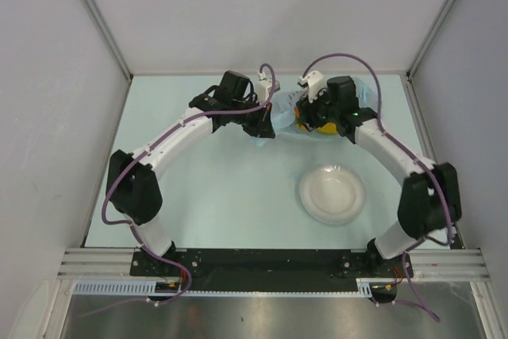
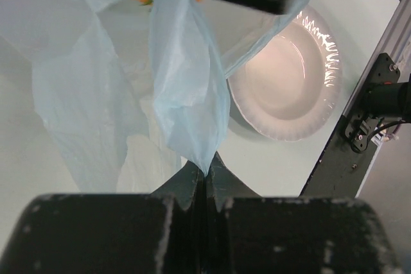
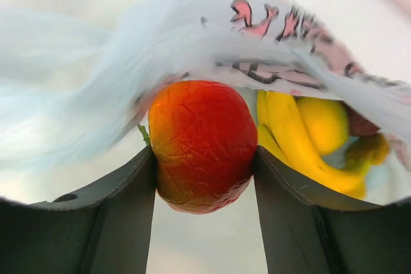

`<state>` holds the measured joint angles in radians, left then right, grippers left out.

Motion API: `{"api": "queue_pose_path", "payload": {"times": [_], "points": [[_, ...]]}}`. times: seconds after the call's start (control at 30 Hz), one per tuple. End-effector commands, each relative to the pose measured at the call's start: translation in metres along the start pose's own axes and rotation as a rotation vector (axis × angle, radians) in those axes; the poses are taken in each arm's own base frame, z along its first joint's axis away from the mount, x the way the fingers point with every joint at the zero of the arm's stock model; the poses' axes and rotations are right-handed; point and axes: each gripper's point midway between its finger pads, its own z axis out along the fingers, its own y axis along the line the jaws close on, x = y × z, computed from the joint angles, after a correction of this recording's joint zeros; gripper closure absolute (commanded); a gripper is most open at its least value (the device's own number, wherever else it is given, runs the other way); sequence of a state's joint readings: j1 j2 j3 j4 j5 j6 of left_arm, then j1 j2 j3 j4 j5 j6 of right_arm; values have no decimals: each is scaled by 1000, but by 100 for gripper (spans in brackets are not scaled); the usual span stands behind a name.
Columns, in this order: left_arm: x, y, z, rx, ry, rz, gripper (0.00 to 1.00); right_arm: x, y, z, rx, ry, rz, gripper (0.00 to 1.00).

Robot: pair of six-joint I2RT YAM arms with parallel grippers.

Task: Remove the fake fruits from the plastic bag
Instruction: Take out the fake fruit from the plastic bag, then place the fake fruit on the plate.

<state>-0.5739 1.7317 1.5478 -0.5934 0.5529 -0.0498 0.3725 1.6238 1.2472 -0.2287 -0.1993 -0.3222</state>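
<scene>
Pale green tabletop (image 1: 238, 196) carries the whole scene. Beyond the plate (image 1: 332, 194), a red fruit (image 3: 202, 145) sits at the mouth of the plastic bag (image 3: 115, 75). It is pinched on two sides by the right fingers (image 3: 122, 210), which are closed against it only as wide as the fruit itself. Deeper in the bag, under its printed edge, lie a banana (image 3: 289, 142) and a yellow fruit (image 3: 327, 123).

The left fingers (image 2: 186, 187) are pressed fully together on a fold of the bag's thin film, holding it up off the tabletop at the bag edge beyond and left of the plate.

The left arm (image 1: 171, 148) and right arm (image 1: 397, 156) bow outward from their bases with elbows wide. Their forearms turn inward, so the wrists nearly meet beyond the plate. The right elbow stands just right of the plate.
</scene>
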Motion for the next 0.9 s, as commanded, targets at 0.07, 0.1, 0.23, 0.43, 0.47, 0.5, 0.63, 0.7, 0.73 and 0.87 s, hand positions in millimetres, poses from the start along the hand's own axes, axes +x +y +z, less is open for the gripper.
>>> {"api": "queue_pose_path", "payload": {"times": [0.07,0.1,0.23,0.43,0.47,0.5,0.63,0.7,0.73,0.87], "points": [[-17,-6,-6,8,-46,74,98,-55,37,-97,-160,-136,15,73],[-17,-5,-5,5,-44,76,97,-56,43,-111,-179,-141,13,73],[-16,-5,-3,8,-36,68,96,-39,82,-138,-368,-96,-25,73],[-13,-5,0,20,-24,56,94,32,120,-152,-632,161,26,72],[-12,-4,1,18,-20,57,94,45,125,-157,-667,214,39,72],[-12,-4,1,16,-20,57,94,53,128,-158,-689,239,40,72],[-8,-2,2,13,-10,55,93,94,139,-161,-803,399,41,71],[-8,-2,1,10,-9,59,92,111,142,-160,-860,479,91,71],[-8,-2,1,8,-9,57,91,114,142,-159,-871,493,114,71],[-5,1,0,-3,-3,79,91,134,129,-140,-877,554,217,69]]}}
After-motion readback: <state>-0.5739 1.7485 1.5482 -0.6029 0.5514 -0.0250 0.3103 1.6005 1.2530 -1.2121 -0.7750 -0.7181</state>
